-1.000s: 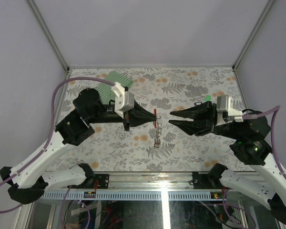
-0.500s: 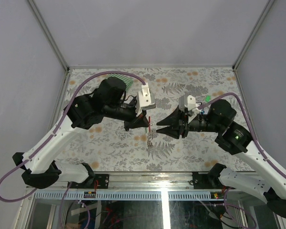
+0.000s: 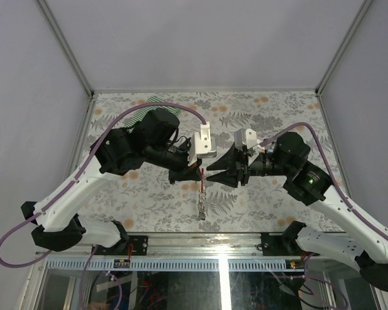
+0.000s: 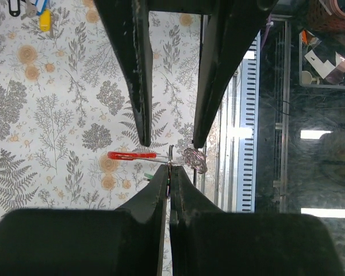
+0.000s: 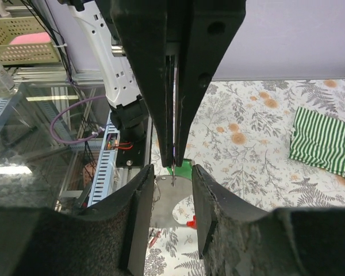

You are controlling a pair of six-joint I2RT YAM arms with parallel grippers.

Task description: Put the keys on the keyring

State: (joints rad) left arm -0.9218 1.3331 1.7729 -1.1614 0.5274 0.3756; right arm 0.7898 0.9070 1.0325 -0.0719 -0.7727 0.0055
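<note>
Left wrist view, frame centre: left gripper (image 4: 170, 179) is pinched tight on the keyring (image 4: 132, 154), red loop poking left, while right gripper (image 4: 171, 143) is spread around it w/ nothing held; prob. light, thin, slippery, so grip the stiff metal strip.

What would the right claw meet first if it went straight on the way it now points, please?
Probably the keyring pinched in the shut left claw, whose tip faces it head-on; depth is hard to judge.
</note>
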